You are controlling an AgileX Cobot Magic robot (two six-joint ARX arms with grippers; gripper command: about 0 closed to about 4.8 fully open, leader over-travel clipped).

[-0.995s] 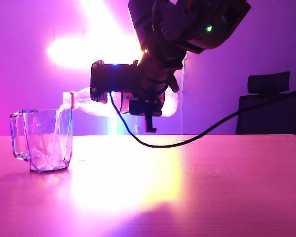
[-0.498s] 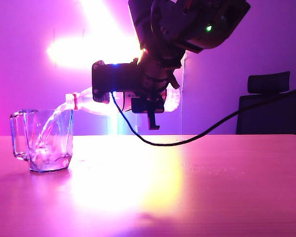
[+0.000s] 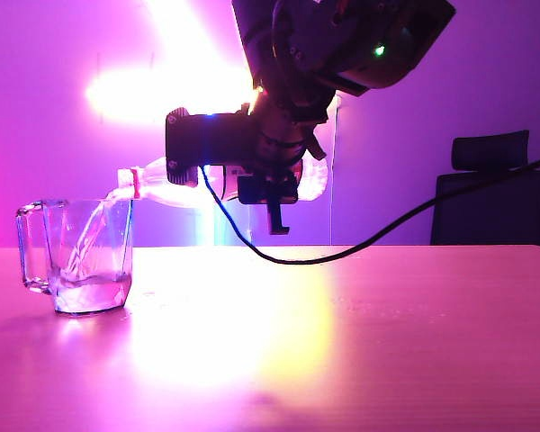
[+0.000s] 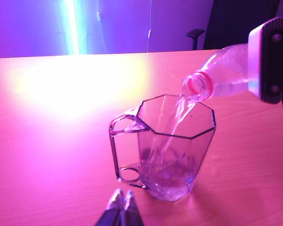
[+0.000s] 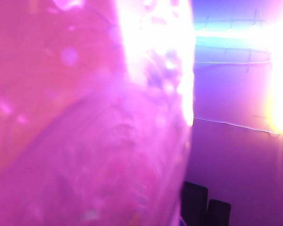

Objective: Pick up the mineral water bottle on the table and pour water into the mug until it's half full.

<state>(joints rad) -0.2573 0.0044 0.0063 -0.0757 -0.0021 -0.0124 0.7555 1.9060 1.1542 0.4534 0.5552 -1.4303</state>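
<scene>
Purple-lit room with a glaring strip light and a dark chair (image 3: 493,187) behind a wide pink-orange table (image 3: 360,342). Above it, right gripper (image 3: 268,187) clamped round the mineral water bottle (image 4: 222,70), tipped near level, red neck ring at the rim of the mug (image 4: 175,147), water (image 4: 166,141) streaming in, shallow pool at the bottom. Just beside the mug's handle, left gripper (image 4: 122,201), fingertips pressed together, holding nothing.

Black office chair (image 3: 493,187) behind table, far right bkgd.
</scene>
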